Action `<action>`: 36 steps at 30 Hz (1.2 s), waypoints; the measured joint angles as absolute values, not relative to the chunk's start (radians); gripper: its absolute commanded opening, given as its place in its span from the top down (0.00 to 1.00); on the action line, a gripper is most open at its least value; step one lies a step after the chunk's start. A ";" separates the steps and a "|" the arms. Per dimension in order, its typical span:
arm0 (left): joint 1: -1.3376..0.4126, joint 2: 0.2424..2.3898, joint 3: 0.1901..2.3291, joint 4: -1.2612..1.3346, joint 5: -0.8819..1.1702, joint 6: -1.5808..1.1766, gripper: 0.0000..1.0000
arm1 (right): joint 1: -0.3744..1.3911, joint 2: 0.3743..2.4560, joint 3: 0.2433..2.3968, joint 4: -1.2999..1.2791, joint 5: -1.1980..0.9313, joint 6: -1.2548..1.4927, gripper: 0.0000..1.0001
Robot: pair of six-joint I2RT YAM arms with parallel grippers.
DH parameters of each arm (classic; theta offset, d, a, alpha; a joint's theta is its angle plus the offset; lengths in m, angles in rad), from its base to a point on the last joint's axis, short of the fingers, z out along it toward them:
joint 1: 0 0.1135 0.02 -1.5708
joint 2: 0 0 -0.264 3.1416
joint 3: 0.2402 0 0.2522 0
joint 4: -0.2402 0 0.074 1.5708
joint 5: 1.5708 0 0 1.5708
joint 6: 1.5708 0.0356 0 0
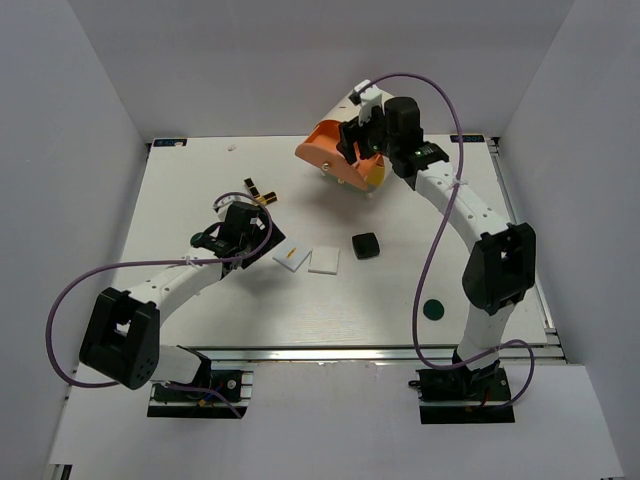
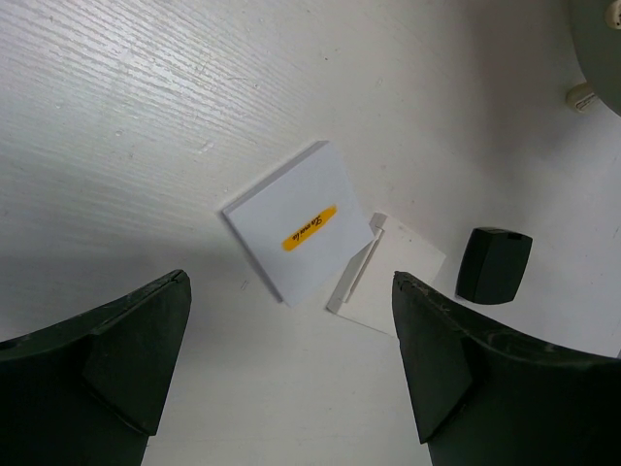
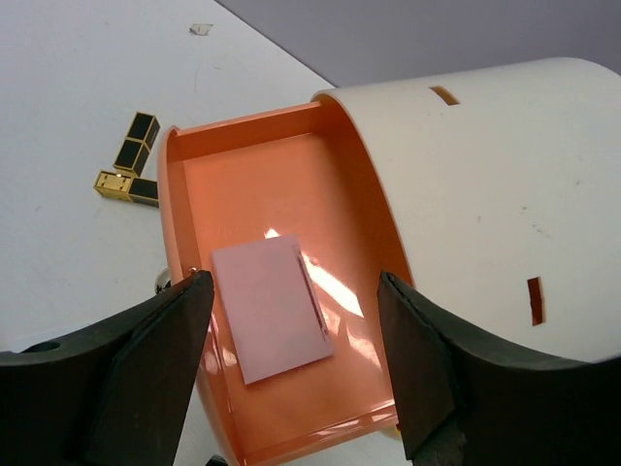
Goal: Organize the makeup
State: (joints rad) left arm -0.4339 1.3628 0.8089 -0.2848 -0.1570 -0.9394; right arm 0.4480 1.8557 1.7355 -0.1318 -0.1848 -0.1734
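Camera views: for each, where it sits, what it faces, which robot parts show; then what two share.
Top external: above, behind the bases, facing the table; both arms.
Left wrist: on that wrist, over two white palettes; left fingers show.
Right wrist: on that wrist, over the orange drawer; right fingers.
Shared: black compact, top and left.

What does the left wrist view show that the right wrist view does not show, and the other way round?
Only the left wrist view: the white palette with a yellow label, a plain white palette next to it, and the black compact.
Only the right wrist view: the pink square lying in the open orange drawer of the cream cylinder, and the lipstick tubes lying outside that drawer.
Both: the white table.
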 measured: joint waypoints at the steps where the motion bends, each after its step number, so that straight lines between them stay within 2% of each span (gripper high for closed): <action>1: -0.434 1.364 0.809 -0.285 -0.156 -0.939 0.06 | 0.448 1.854 1.736 -0.132 -0.184 -0.176 0.24; 4: -0.434 1.367 0.809 -0.287 -0.156 -0.940 0.07 | 0.448 1.848 1.736 -0.132 -0.181 -0.185 0.24; 7: -0.434 1.371 0.817 -0.297 -0.156 -0.941 0.12 | 0.446 1.835 1.736 -0.136 -0.177 -0.193 0.31; 8: -0.434 1.375 0.823 -0.304 -0.156 -0.943 0.14 | 0.443 1.825 1.735 -0.141 -0.178 -0.194 0.40; 10: -0.434 1.392 0.843 -0.323 -0.156 -0.944 0.16 | 0.438 1.793 1.726 -0.147 -0.187 -0.200 0.52; 11: -0.434 1.406 0.854 -0.331 -0.156 -0.944 0.16 | 0.432 1.768 1.711 -0.148 -0.196 -0.205 0.62; 12: -0.435 1.420 0.868 -0.341 -0.157 -0.944 0.16 | 0.424 1.732 1.684 -0.146 -0.211 -0.210 0.64; 14: -0.441 1.466 0.900 -0.363 -0.157 -0.944 0.15 | 0.398 1.644 1.617 -0.146 -0.244 -0.215 0.57; 15: -0.447 1.491 0.920 -0.374 -0.157 -0.944 0.14 | 0.384 1.602 1.582 -0.142 -0.256 -0.216 0.51; 16: -0.454 1.520 0.944 -0.393 -0.158 -0.944 0.12 | 0.369 1.552 1.537 -0.128 -0.268 -0.220 0.38; 19: -0.477 1.612 1.036 -0.466 -0.168 -0.943 0.08 | 0.324 1.427 1.411 -0.113 -0.290 -0.229 0.25; 22: -0.495 1.711 1.141 -0.520 -0.179 -0.940 0.02 | 0.294 1.347 1.295 -0.105 -0.297 -0.239 0.24; 28: -0.510 1.851 1.290 -0.630 -0.184 -0.941 0.02 | 0.255 1.295 1.140 -0.123 -0.298 -0.239 0.23; 36: -0.522 1.922 1.364 -0.731 -0.199 -0.952 0.02 | 0.216 1.265 1.102 -0.124 -0.299 -0.234 0.22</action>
